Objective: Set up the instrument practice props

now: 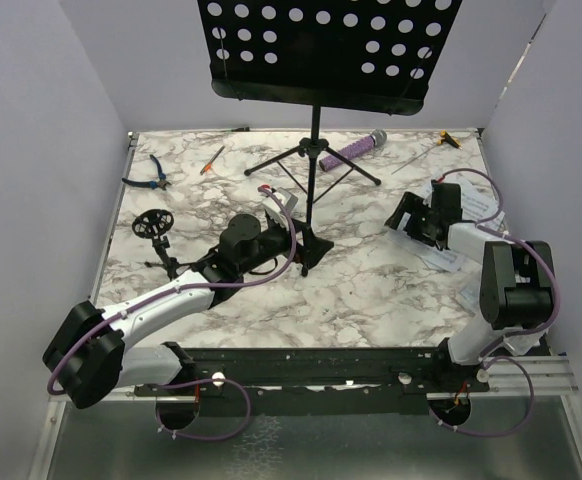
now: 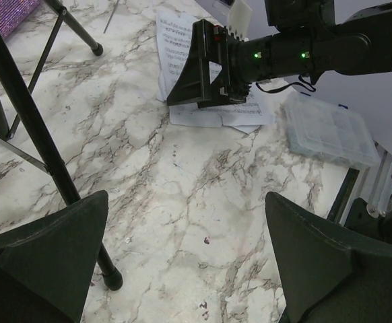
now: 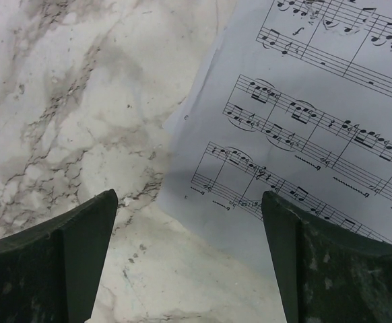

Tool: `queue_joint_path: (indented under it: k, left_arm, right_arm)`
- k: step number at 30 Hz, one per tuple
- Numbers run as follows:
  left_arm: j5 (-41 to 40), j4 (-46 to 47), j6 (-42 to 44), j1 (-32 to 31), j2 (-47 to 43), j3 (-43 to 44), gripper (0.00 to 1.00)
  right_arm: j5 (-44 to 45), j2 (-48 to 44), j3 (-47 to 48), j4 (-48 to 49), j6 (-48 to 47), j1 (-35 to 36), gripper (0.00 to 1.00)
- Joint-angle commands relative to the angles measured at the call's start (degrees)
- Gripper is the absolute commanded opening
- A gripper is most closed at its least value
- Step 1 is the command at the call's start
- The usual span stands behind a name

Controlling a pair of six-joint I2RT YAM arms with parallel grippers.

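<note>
Right gripper point(image 3: 189, 266) is hovering, jaws spread wide — white sheet-music pages point(image 3: 304, 134) are lying directly beneath it (left gripper point(image 2: 186, 269) is likewise gaping).

You are looking at a robot test cell in a lab, not a lived-in room: plain pale walls point(image 1: 31, 150) box in a marble-patterned tabletop point(image 1: 371, 290) on three sides, and a left arm point(image 1: 161, 300) and right arm point(image 1: 516, 285) trailing purple cables point(image 1: 211, 434) are bolted to a black rail point(image 1: 321, 362) along its near edge.

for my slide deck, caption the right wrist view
Open right gripper above the edge of a sheet-music page on marble tabletop
</note>
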Motion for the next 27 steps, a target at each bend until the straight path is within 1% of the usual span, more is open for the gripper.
queue_joint_path:
  k: [1, 4, 8, 11, 15, 19, 20, 23, 27]
  left_arm:
    - [1.02, 0.17, 1.48, -0.40, 0.76, 2.01, 0.99]
    - [0.78, 0.16, 1.50, -0.55, 1.60, 2.39, 0.99]
    - [0.36, 0.16, 1.31, -0.56, 2.26, 2.76, 0.99]
    - [-0.14, 0.16, 1.38, -0.66, 2.04, 2.68, 0.99]
    - [-0.83, 0.16, 1.57, -0.69, 1.56, 2.20, 0.99]
    - [-0.85, 0.17, 1.53, -0.79, 1.91, 1.80, 0.99]
    - [-0.83, 0.18, 1.52, -0.79, 2.21, 1.77, 0.99]
    - [-0.54, 0.16, 1.27, -0.86, 3.04, 1.53, 0.99]
    - [-0.36, 0.16, 1.11, -1.21, 3.97, 1.35, 0.99]
  right_arm:
    - [-6.94, 1.73, -2.31, -2.63, 1.82, 1.54, 0.92]
    - [-10.44, 1.84, -3.89, -2.10, 3.79, 4.77, 0.92]
    - [-12.63, 2.62, -6.38, -0.79, 7.01, 10.12, 0.92]
    - [-15.22, 2.51, -8.79, 2.54, 9.71, 13.24, 0.92]
    - [-17.04, 0.12, -11.27, 3.14, 11.72, 17.04, 0.91]
    - [-19.99, -4.81, -11.91, 2.47, 11.45, 18.18, 0.91]
    - [-19.15, -6.48, -11.41, 1.25, 10.49, 18.10, 0.91]
    - [-11.26, -11.80, -8.70, -6.07, 7.72, 18.15, 0.92]
    - [-2.67, -17.66, -6.90, -9.57, 5.56, 18.02, 0.95]
